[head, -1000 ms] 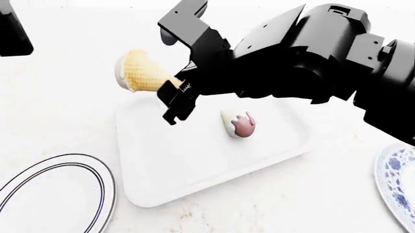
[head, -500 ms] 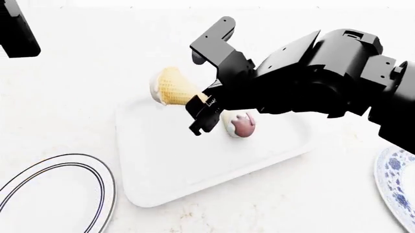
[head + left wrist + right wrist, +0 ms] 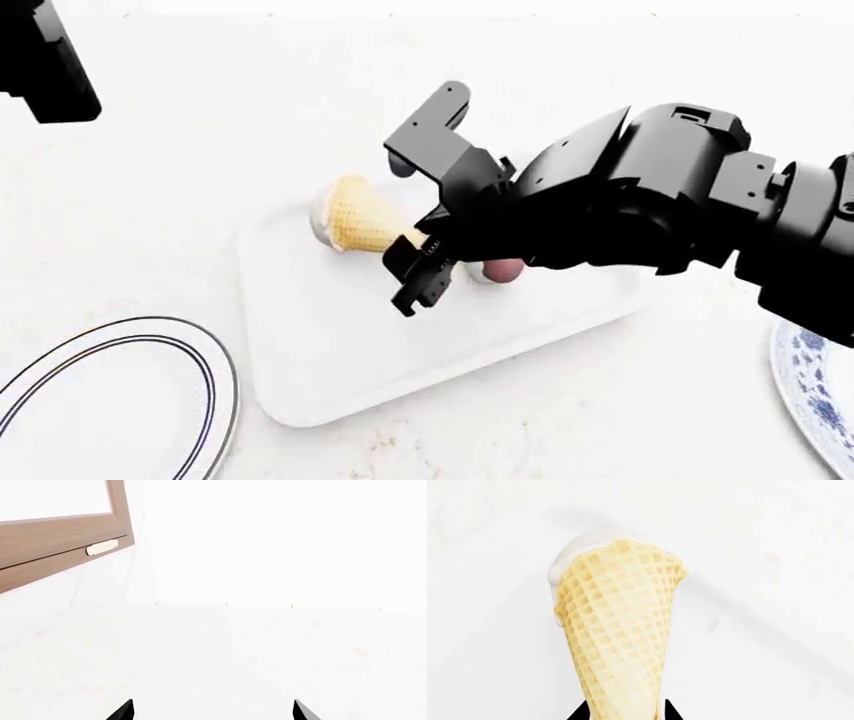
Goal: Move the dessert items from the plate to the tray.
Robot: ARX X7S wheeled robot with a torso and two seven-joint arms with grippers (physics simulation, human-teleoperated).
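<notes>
My right gripper [image 3: 416, 243] is shut on the narrow end of the tan waffle cone [image 3: 358, 217]. The cone lies tilted, its white ice cream end over the back left corner of the white tray [image 3: 334, 345]; I cannot tell whether it touches. The right wrist view shows the waffle cone [image 3: 620, 630] between my two black fingertips [image 3: 579, 713]. The small scoop with red-pink sauce [image 3: 502, 269] lies on the tray, mostly hidden behind my right arm. My left gripper [image 3: 212, 711] is open over bare white counter, with nothing between its tips.
A round white plate with dark rim lines [image 3: 200, 385] sits at the front left. A blue-patterned plate [image 3: 811, 385] shows at the right edge. My left arm [image 3: 47, 60] hangs at the far left. A wooden cabinet door [image 3: 73, 542] shows in the left wrist view.
My right gripper carried the cone rightward and down, from beyond the tray's back left corner to over it. The arm now covers most of the scoop.
</notes>
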